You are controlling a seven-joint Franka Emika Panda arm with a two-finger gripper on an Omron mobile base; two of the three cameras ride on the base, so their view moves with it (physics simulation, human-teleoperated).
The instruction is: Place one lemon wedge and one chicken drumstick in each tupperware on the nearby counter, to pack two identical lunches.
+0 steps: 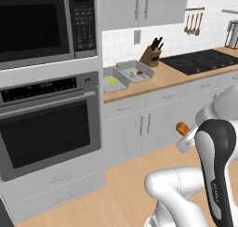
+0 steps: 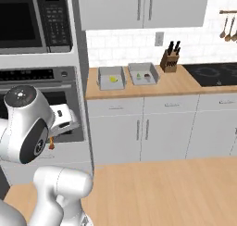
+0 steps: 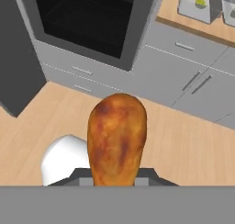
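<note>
Gripper (image 3: 114,182) clamped on a drumstick (image 3: 117,138) — held out over the floor, near the oven (image 1: 49,123). Two tupperware (image 2: 111,78) on the counter (image 2: 176,87), far side; left one holds something yellow — probably a lemon wedge (image 2: 113,79).

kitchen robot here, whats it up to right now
The arm is carrying a browned chicken drumstick in its shut tool, out over the wooden floor in front of the oven. On the counter sit two tupperware boxes: the left one holds something yellow, likely a lemon wedge; the right one holds a few small pieces I can't identify. The drumstick isn't in a box yet.
</note>
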